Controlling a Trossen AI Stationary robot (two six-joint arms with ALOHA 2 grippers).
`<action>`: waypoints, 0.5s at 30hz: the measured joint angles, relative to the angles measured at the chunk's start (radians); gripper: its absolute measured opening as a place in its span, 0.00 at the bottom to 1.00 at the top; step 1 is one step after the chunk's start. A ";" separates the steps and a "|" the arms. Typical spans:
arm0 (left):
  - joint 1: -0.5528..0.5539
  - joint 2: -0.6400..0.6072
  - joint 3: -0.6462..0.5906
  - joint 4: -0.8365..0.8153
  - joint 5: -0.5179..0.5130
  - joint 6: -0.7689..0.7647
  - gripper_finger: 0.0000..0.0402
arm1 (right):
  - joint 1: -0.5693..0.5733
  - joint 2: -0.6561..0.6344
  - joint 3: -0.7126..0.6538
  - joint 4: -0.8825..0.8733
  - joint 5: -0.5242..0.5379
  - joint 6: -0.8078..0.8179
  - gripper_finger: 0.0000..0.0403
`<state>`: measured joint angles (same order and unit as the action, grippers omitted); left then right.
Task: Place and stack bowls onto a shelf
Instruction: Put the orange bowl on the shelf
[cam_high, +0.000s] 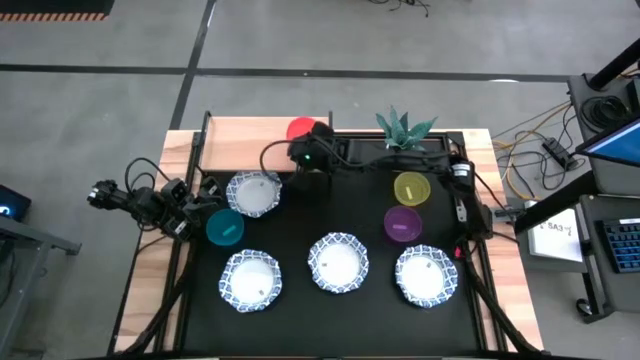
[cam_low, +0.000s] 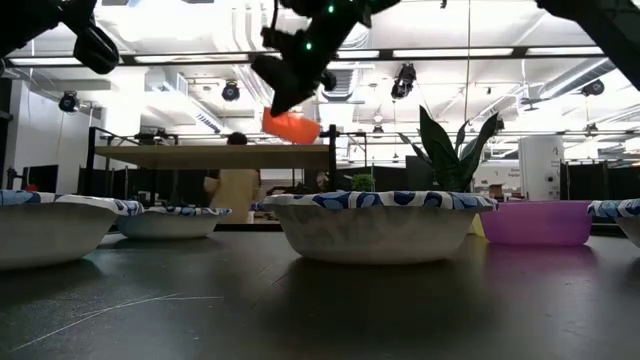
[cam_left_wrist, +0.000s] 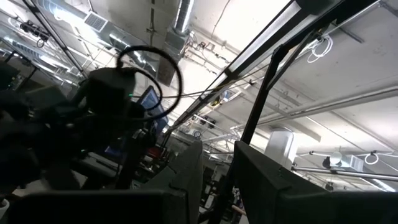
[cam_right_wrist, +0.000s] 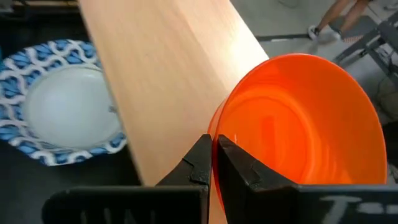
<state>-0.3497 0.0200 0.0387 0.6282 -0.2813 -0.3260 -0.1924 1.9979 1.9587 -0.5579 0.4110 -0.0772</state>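
red bowl is pinched by its rim in the right gripper, fingers closed on the near edge w/ wall between them. bowl hangs tilted above the shelf, not set down yet; low view shows it clear of the board, up in the air. looks like thin plastic, light, prob smooth and a bit slick, so a rim pinch should hold but the bowl can swing or slip if moved fast. rim is the only sensible hold; wall too wide for the jaws.

left gripper waits at table's left edge, by a teal bowl; can't tell if open or shut, wrist view points at ceiling.

outward: white bowl w/ blue rim sits on the black table just in front of the shelf, near the right gripper. three more white bowls in a row toward the front: left, mid, right. these look stiffer and wider, maybe paper or ceramic, can't tell; take them by the rim too, they should nest. yellow bowl and purple bowl on the right, touching or nearly so. plant at the back right, near the shelf end.

judgement: first bowl going on, nothing on the shelf yet as far as seen.
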 joint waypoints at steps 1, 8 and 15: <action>0.000 0.000 0.000 0.000 0.000 0.000 0.19 | -0.007 0.003 0.000 0.000 0.000 0.000 0.02; 0.000 0.000 0.000 0.004 0.000 0.000 0.19 | -0.030 0.016 0.000 0.024 0.000 -0.002 0.05; 0.000 0.000 0.000 0.005 0.000 0.000 0.19 | -0.035 0.018 0.000 0.026 0.000 -0.002 0.18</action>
<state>-0.3500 0.0197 0.0387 0.6327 -0.2813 -0.3260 -0.2277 2.0163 1.9586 -0.5320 0.4115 -0.0795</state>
